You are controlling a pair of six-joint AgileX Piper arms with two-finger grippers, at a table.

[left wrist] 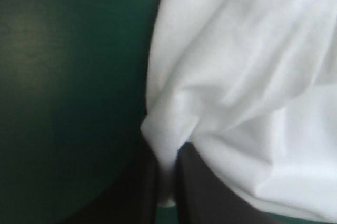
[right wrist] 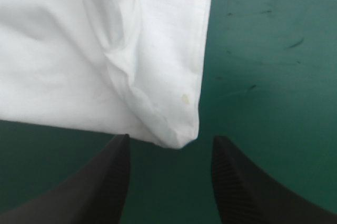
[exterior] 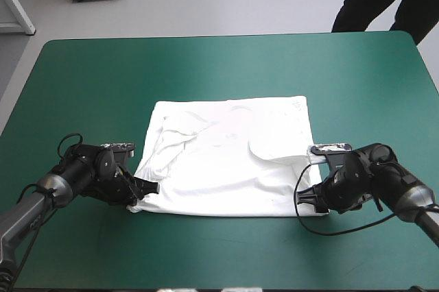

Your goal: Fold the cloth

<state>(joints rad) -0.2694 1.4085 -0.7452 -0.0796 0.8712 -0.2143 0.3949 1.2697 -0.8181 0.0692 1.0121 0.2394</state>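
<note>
1. Left gripper (left wrist: 167, 153): 2 black fingers all but together, clamped on a pinch of the T-shirt (exterior: 230, 155) at its near-left corner.
2. Right gripper (right wrist: 169, 145): fingers apart, with the near-right corner of the shirt just ahead of the tips. 1 small yellowish spot (right wrist: 185, 98) sits by that corner.
3. T-shirt: white, spread flat mid-table between the 2 grippers, with loose folds on top.
4. Surface: teal-green cover (exterior: 206, 73), with a few dark scuffs (right wrist: 296, 42) ahead of the right gripper, beside the shirt.
</note>
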